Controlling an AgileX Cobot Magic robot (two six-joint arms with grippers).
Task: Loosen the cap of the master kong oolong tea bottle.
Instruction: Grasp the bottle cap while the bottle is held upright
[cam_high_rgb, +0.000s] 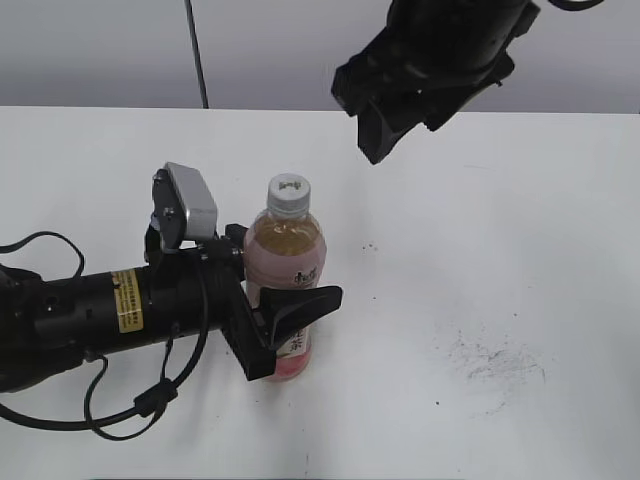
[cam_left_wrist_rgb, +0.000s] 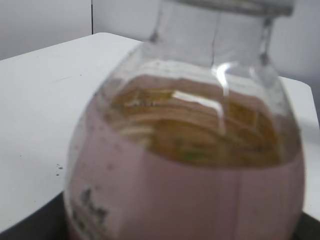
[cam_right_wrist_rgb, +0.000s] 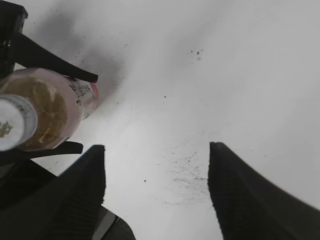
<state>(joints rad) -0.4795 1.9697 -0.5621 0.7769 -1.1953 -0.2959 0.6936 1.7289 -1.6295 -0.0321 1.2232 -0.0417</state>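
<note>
The master kong oolong tea bottle (cam_high_rgb: 285, 270) stands upright on the white table, amber tea above a pink label. Its white-grey cap (cam_high_rgb: 289, 192) with a dark logo sits on top. My left gripper (cam_high_rgb: 280, 320) is shut on the bottle's lower body. In the left wrist view the bottle (cam_left_wrist_rgb: 185, 150) fills the frame and hides the jaws. My right gripper (cam_high_rgb: 385, 135) hangs open and empty in the air, above and to the right of the cap. In the right wrist view the bottle (cam_right_wrist_rgb: 55, 107) and cap (cam_right_wrist_rgb: 12, 122) lie at the left, outside the open jaws (cam_right_wrist_rgb: 157, 165).
The white table (cam_high_rgb: 500, 250) carries dark scuff marks (cam_high_rgb: 490, 360) to the bottle's right. A dark cable (cam_high_rgb: 197, 55) runs down the back wall. The left arm's cables (cam_high_rgb: 130, 400) loop near the front left edge.
</note>
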